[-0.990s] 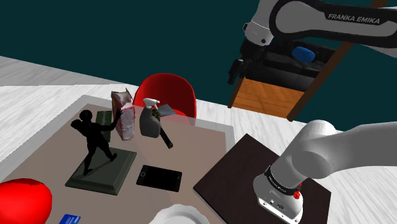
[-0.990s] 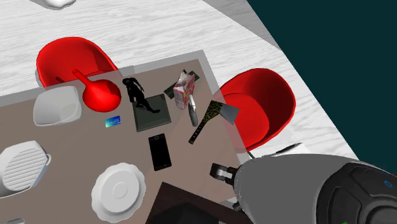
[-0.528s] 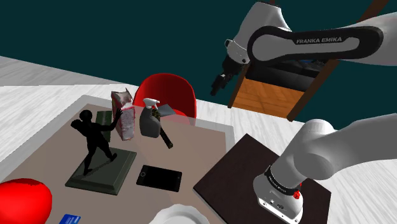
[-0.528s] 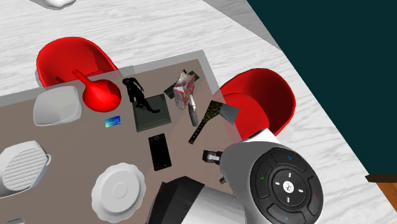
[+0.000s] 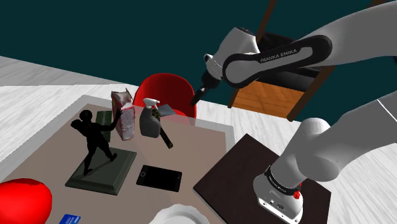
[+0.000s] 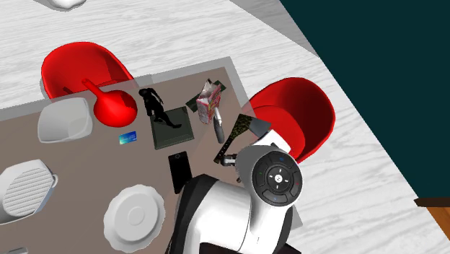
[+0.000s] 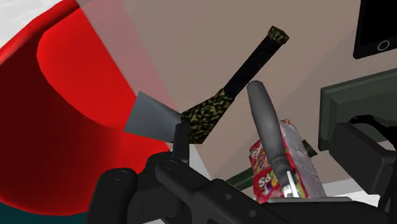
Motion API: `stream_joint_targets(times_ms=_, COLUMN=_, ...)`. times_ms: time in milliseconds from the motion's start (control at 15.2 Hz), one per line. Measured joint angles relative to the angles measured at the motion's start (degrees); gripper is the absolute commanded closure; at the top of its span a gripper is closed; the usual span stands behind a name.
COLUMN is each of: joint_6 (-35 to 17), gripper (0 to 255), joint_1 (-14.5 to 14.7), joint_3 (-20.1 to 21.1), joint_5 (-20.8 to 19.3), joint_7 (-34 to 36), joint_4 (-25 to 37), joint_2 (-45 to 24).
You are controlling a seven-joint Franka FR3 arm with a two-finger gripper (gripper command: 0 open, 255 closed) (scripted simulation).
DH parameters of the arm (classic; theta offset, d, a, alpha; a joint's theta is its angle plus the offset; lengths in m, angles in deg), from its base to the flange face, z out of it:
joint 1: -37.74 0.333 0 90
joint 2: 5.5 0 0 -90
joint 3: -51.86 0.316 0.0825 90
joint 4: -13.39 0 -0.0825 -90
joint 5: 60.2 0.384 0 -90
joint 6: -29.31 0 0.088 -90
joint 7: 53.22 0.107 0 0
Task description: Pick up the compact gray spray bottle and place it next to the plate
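The small grey spray bottle [image 5: 149, 121] stands upright at the far side of the table, between a pink carton [image 5: 124, 113] and a hatchet [image 5: 165, 127]. In the wrist view the bottle [image 7: 270, 125] shows ahead of the gripper, with the carton [image 7: 283, 167] behind it. My gripper [image 5: 198, 96] hangs in the air above the table, off to the shoulder view's right of the bottle and well apart from it, holding nothing. The white plate [image 6: 132, 214] lies near the table's front edge, with its rim [image 5: 181, 214] at the shoulder view's bottom.
A black phone lies between bottle and plate, with a black figurine [image 5: 98, 141] on a dark base off to the shoulder view's left. A red pitcher [image 6: 112, 107], a white bowl [image 6: 63, 119], a ribbed white dish [image 6: 25, 187] and a blue card [image 6: 128, 138] lie further along the table. The stand [image 5: 264, 178] adjoins the table.
The arm has swung toward the shoulder view's left and lower, carrying the gripper from in front of the wooden cabinet to above the table. Nothing on the table has moved.
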Motion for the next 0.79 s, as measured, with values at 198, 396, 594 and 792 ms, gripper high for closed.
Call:
stream_joint_targets(times_ms=198, joint_6=-8.6, gripper=0, joint_1=3.62, joint_3=-1.56, joint_5=4.12, joint_7=-5.33, joint_4=0.5, joint_2=-7.03)
stream_joint_targets(times_ms=396, joint_6=-15.06, gripper=0, joint_1=7.96, joint_3=-3.34, joint_5=10.68, joint_7=-12.64, joint_4=2.58, joint_2=-13.54)
stream_joint_targets(times_ms=594, joint_6=-20.28, gripper=0, joint_1=12.42, joint_3=-4.52, joint_5=21.78, joint_7=-23.67, joint_4=5.85, joint_2=-20.42)
stream_joint_targets(times_ms=792, joint_6=-24.0, gripper=0, joint_1=14.25, joint_3=-2.17, joint_5=36.25, joint_7=-37.27, joint_4=10.89, joint_2=-27.71)
